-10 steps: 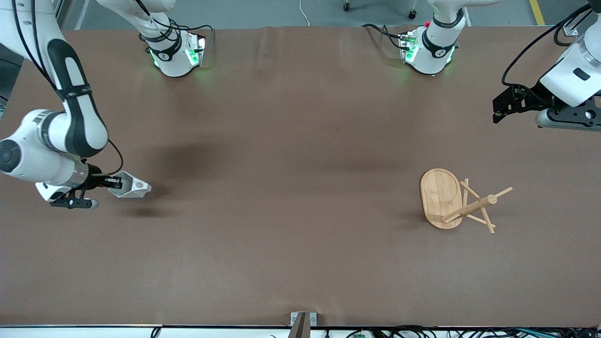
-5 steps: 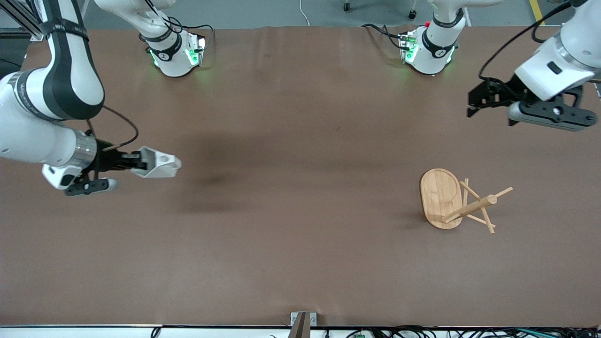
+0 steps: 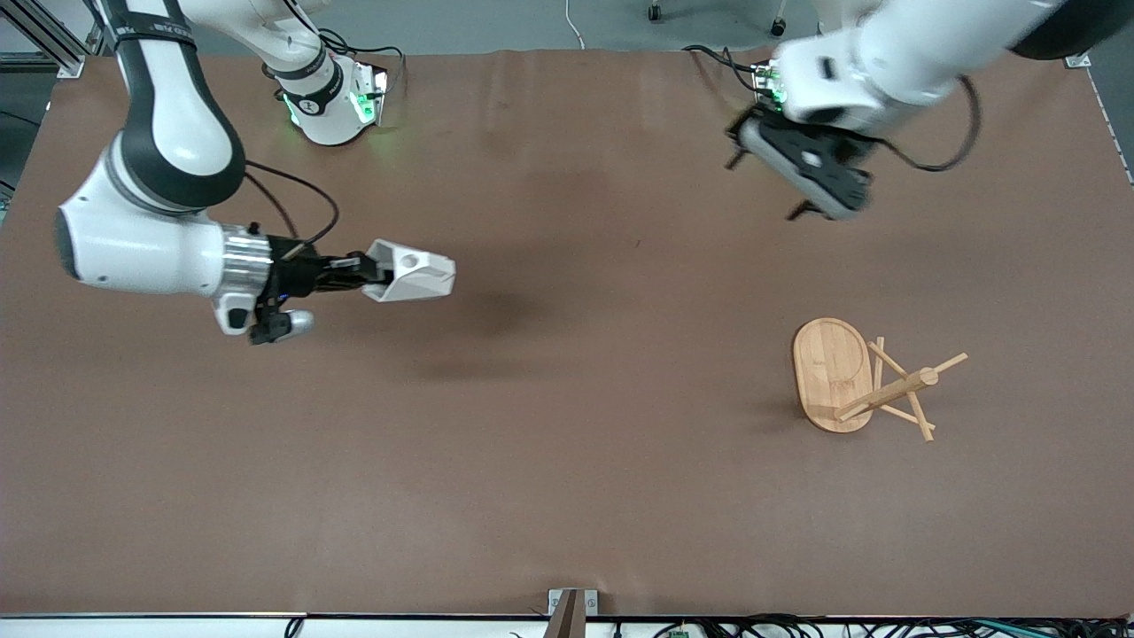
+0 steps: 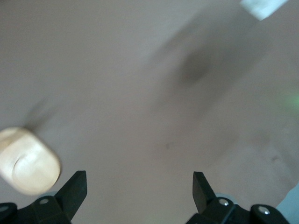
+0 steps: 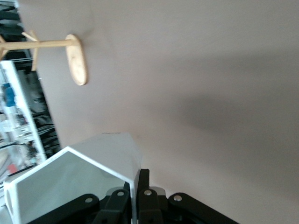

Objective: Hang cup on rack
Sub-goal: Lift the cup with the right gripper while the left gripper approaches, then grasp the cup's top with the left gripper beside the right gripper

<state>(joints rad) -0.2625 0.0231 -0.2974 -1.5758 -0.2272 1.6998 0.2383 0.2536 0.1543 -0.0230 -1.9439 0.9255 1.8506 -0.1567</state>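
Carrying the cup (image 3: 412,271), the right hand (image 3: 376,273) has risen off the table (image 3: 567,496) and swung from its own end toward the middle, fingers pressed together on the cup wall, cup on its side in the air. The left hand (image 3: 762,182) has swept in from the table's edge to above the table near its own base, fingers spread and holding nothing. The rack (image 3: 864,381) has not moved: standing on its base, well apart from the cup, toward the left arm's end. Judgement: transport under way, hanging not yet begun; the left arm may be coming to take the cup.

Count: one cup, one rack, two hands.
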